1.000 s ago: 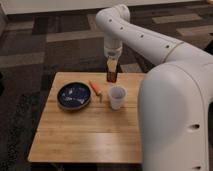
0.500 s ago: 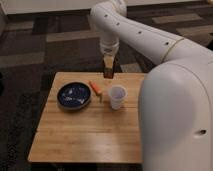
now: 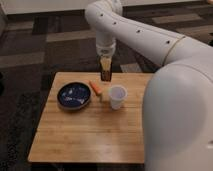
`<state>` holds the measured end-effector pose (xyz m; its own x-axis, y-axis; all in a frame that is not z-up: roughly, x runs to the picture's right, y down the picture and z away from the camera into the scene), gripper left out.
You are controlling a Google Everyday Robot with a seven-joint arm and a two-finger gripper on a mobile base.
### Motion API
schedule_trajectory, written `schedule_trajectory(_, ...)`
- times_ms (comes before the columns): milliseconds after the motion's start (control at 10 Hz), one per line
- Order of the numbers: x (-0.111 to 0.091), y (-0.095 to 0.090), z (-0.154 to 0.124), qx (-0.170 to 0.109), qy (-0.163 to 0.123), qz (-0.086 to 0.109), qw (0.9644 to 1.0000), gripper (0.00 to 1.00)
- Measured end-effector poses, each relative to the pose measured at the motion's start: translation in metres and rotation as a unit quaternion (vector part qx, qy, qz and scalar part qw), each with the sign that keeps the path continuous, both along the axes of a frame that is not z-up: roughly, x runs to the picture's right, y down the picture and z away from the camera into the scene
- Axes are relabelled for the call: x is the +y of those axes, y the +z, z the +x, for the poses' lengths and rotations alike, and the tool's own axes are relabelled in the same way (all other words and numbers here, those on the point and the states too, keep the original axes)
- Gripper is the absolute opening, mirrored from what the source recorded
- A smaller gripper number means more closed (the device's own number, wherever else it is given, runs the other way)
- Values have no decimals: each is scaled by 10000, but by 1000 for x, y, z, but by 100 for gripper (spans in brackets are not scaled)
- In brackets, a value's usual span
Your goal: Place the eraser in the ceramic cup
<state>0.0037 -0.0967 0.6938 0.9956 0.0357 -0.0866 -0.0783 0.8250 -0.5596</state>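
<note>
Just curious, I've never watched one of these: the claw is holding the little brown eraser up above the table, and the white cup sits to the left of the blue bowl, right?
Not quite. The camera view shows the white cup to the right of the blue bowl, not the left. The rest holds: the claw has the brown eraser raised above the table.

a light wooden bench (image 3: 90,135) stands on dark patterned carpet (image 3: 35,55), the gripper (image 3: 105,74) above its far edge.
</note>
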Motion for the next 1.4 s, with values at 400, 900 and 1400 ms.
schedule_trajectory(400,13,-12,11,86,-98,12,9999,0)
schedule_trajectory(900,28,-8,30,89,36,65,9999,0)
schedule_trajectory(1400,46,-7,36,52,129,-59,9999,0)
